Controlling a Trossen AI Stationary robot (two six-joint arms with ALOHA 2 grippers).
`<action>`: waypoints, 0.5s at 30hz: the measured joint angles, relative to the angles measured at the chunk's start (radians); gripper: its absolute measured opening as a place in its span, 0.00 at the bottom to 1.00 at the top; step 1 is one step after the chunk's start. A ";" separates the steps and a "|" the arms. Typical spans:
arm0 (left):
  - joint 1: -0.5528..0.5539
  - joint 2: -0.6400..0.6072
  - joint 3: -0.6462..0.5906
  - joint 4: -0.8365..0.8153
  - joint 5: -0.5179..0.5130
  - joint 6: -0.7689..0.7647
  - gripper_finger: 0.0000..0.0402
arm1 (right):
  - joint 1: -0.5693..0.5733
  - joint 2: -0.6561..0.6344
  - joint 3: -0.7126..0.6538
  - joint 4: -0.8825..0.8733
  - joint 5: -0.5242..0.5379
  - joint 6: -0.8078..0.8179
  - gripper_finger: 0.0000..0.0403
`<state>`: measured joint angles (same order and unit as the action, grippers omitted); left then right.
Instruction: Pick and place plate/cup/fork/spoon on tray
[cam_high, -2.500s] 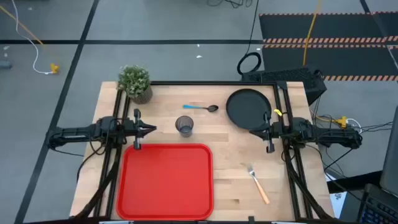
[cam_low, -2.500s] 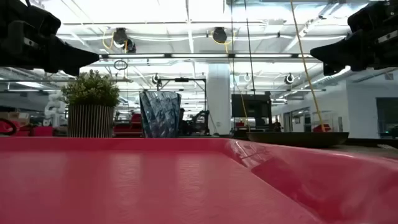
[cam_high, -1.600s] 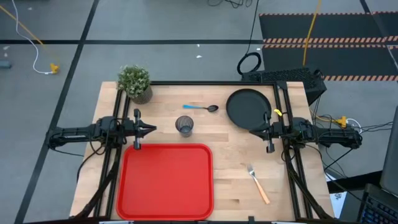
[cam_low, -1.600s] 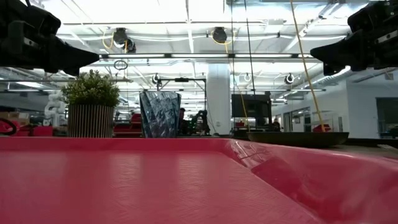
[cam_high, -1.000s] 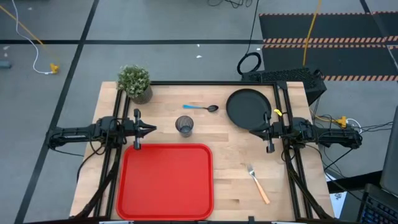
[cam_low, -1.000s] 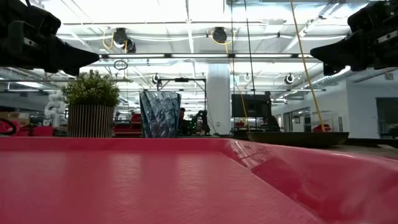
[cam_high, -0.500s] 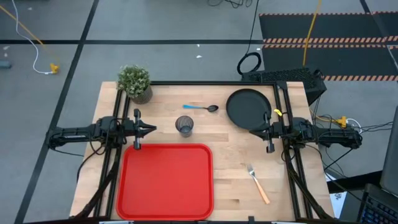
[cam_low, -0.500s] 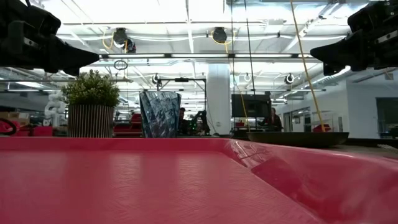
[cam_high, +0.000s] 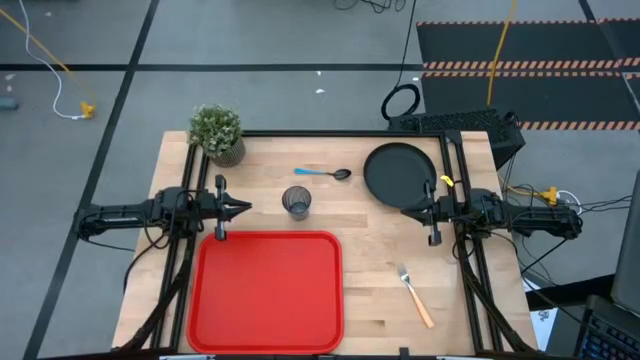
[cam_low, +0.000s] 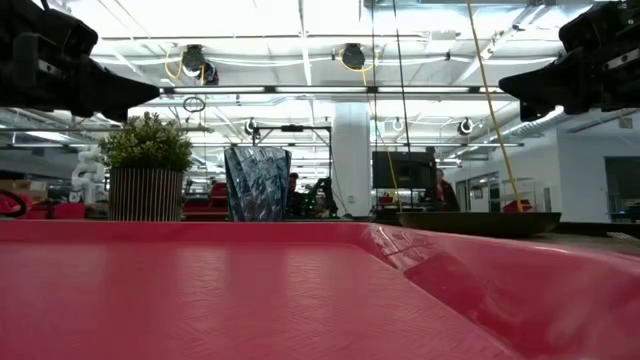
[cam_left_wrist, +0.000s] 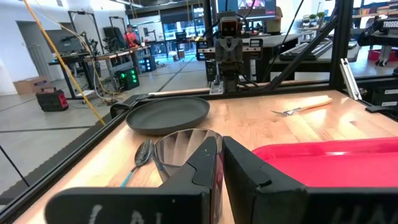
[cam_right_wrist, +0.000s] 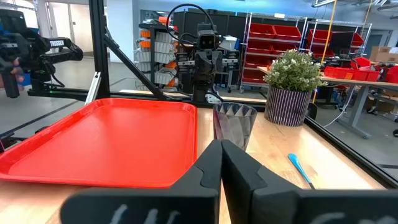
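No readable text, label, brand, number or sign in any view, except the brand name "TROSSEN" on the opposite arm. Faint pale smudges on left wrist housing (cam_left_wrist: 118, 214) and right wrist housing (cam_right_wrist: 143, 214), too blurred to read. Far shelving and monitors in room: markings too small to tell.

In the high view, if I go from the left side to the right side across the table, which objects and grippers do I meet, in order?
Potted plant → left gripper → cup → spoon → plate → right gripper. The tray and the fork overlap these in position, so I leave them out.
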<state>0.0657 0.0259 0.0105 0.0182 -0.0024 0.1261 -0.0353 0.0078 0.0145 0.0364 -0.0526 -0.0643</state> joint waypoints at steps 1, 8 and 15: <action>0.000 0.000 0.000 0.003 -0.001 0.000 0.08 | 0.000 0.000 0.000 0.000 0.000 0.000 0.00; 0.000 0.000 0.000 0.044 -0.002 -0.084 0.08 | 0.000 0.000 0.000 0.000 0.000 -0.003 0.00; 0.000 0.000 -0.001 0.136 -0.002 -0.277 0.08 | 0.000 0.000 0.000 0.002 0.000 -0.003 0.00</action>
<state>0.0657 0.0261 0.0100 0.1541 -0.0039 -0.1506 -0.0353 0.0074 0.0147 0.0380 -0.0528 -0.0669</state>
